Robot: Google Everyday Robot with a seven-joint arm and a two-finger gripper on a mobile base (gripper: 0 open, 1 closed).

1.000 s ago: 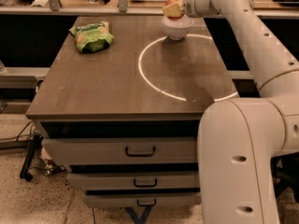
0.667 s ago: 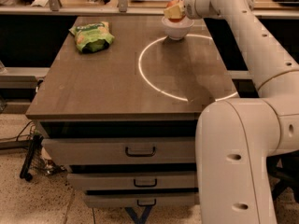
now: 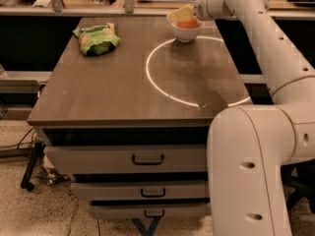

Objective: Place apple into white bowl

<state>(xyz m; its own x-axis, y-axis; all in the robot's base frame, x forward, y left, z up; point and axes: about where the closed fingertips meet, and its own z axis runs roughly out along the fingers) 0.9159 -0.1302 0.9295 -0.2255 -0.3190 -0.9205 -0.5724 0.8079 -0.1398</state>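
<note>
Up at the top of the frame, a bit right of centre, the gripper (image 3: 181,15) sits right on the white bowl (image 3: 186,33), with the arm (image 3: 256,38) reaching in from the right side. The apple (image 3: 187,24) shows as an orange-red patch inside the bowl's rim, directly under the gripper and touching it, or as near as makes no difference.

The gripper is open and has let the apple go; its pale tip covers the top of the fruit. The apple rests in the bowl.

The bit that matters: the apple is straight below the gripper and already within the bowl's walls, so the placing looks basically done. What's left is probably just a straight-up exit. The apple's round, so there's no long axis to fuss over. A sideways pull could nudge the bowl, which sits close to the table's (image 3: 123,92) far edge.

The green snack bag (image 3: 97,37) lies well apart in the upper left, out of the way. A bright ring of light (image 3: 152,80) curves across the tabletop, its far arc passing by the bowl.
</note>
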